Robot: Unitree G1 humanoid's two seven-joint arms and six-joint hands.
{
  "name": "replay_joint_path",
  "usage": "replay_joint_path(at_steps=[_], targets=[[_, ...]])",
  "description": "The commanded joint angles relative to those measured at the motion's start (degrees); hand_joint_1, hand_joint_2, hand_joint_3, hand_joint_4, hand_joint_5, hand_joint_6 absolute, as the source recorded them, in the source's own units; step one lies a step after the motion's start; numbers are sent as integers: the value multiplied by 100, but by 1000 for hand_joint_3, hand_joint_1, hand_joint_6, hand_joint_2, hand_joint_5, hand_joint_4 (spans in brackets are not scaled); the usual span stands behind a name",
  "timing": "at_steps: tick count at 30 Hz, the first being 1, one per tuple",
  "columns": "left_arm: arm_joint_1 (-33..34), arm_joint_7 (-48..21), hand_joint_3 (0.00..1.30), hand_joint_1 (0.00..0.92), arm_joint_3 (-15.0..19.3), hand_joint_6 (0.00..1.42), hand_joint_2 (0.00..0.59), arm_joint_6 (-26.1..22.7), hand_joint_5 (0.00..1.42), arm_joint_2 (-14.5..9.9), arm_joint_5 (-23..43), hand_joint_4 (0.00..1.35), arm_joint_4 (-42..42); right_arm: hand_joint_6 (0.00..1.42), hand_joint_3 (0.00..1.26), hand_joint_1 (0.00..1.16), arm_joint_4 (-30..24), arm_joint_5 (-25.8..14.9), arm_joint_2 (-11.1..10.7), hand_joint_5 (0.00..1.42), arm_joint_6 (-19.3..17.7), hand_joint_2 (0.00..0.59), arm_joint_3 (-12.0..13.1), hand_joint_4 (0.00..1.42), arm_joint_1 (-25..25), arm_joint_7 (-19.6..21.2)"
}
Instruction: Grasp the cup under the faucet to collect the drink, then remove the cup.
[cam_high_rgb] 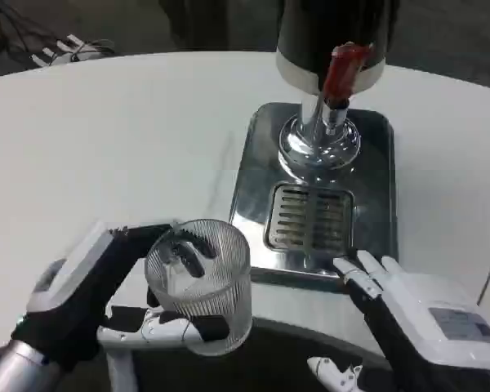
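Clear ribbed plastic: the cup (pixel 202 282) is see-through, upright, mouth up, low in the head view and left of centre.
Cup and left hand: the left hand (pixel 106 298) holds the cup from its left side; black fingers (pixel 184 249) wrap round the far wall and show through the plastic, and a white and black finger crosses in front of its near wall, above the base.
Cup's place: near the table's near edge, just left of the tray's near left corner, well short of the tap. Its base is lifted clear of the table.
Cup's contents: no liquid can be made out through the wall.
Table (pixel 122 139): white, rounded edge.
Tray (pixel 376 212): shiny steel, rectangular, right of centre, with a slotted grate (pixel 309 216) in its near half.
Dispenser (pixel 331 37): dark body at the top edge, standing on a chrome column (pixel 318 139) on the tray's far half.
Tap (pixel 343 73): red lever at the dispenser's front, above the column, beyond the grate.
Right hand (pixel 408 306): low right, white back up, fingers (pixel 367 269) straight and slightly apart, holding nothing; their tips lie at the tray's near edge, just right of the grate.
Hands apart: the cup is between the two hands, closer to the left one.
Far left: a small white and black object (pixel 65 49) by the table's far edge, too small to tell.
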State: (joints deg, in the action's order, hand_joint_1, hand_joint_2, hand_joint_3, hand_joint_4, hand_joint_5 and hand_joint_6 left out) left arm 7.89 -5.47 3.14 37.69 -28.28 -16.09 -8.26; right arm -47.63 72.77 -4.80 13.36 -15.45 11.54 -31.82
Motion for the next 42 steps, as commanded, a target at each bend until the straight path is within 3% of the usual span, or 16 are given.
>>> replay_joint_path(at_steps=[1,30,42], targets=[[28,-4,1024,495,-16,588,0,158,1098,-21,37,1106,-2,113,115,379,-40,28,47,0,-42,390,20,0,43,-53],[166,15,1024,495,-60,584,0,133,1098,10,-1,1106,-206,127,115,377,56,5,176,0,-4,390,153,0,-68,-138],[925,362,1024,495,-241,581,0,45,1098,242,-390,1106,-967,128,115,373,209,6,296,0,83,386,360,0,-291,64]])
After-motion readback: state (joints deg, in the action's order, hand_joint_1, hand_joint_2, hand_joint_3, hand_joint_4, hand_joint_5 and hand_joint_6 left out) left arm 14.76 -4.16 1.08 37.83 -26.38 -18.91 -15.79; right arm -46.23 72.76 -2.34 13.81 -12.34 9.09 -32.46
